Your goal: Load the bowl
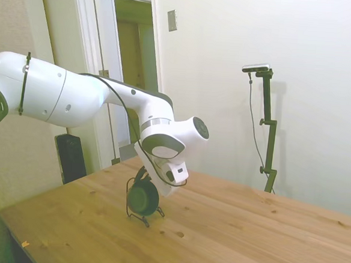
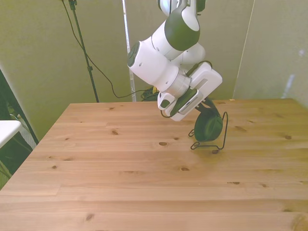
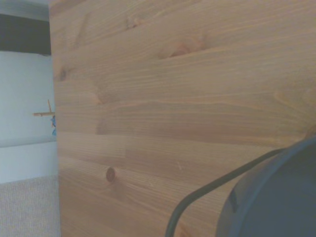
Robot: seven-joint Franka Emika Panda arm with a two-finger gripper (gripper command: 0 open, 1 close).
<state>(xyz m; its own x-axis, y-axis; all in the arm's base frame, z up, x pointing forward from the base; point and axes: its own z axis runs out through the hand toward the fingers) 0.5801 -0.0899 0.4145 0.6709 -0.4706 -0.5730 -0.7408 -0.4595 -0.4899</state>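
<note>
Bowl [image 1: 142,196] stands on edge in rack [image 2: 217,144], apparently loaded; gripper [image 2: 202,107] at its 12 o'clock, grip unclear.

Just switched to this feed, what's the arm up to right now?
The white Franka arm is bent low over the wooden table, its gripper down at the small round dark green bowl. The bowl stands on edge inside the thin black wire rack, toward the front view's right. The wrist hides the fingers in both wide views, so I cannot tell whether they are closed on the bowl or have let go. The wrist view shows only the bowl's dark rim, a rack wire and bare wood.
</note>
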